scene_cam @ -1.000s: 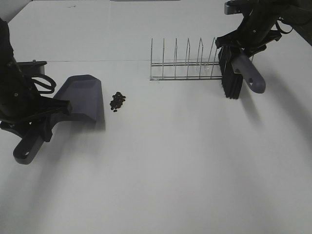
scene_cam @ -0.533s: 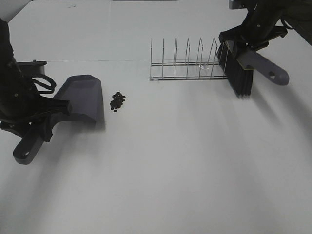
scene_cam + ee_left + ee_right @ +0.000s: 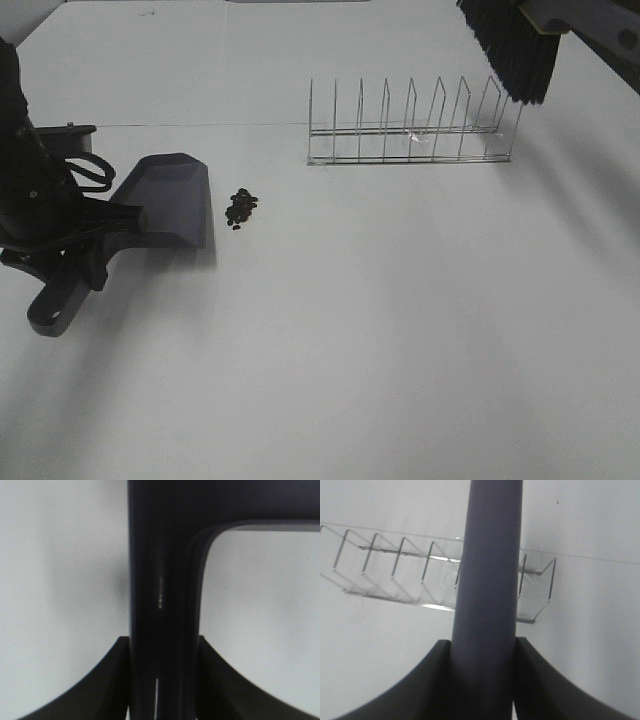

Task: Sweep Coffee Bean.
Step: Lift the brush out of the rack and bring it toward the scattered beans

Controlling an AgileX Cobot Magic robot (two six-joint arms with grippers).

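The left gripper [image 3: 164, 655] clamps the dustpan [image 3: 170, 200] handle beside the coffee bean [image 3: 240, 207] pile, while the right gripper [image 3: 482, 655] grips the brush [image 3: 515, 50] handle, bristles hanging above the wire rack [image 3: 410, 135]

coffee beans [image 3: 241, 207] just right of dustpan [image 3: 175, 198], wire rack [image 3: 408, 132] farther back, brush [image 3: 513, 48] above it

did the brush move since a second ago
Yes. The brush has lifted up off the right end of the wire rack, where it stood; its bristles now hang above that end.
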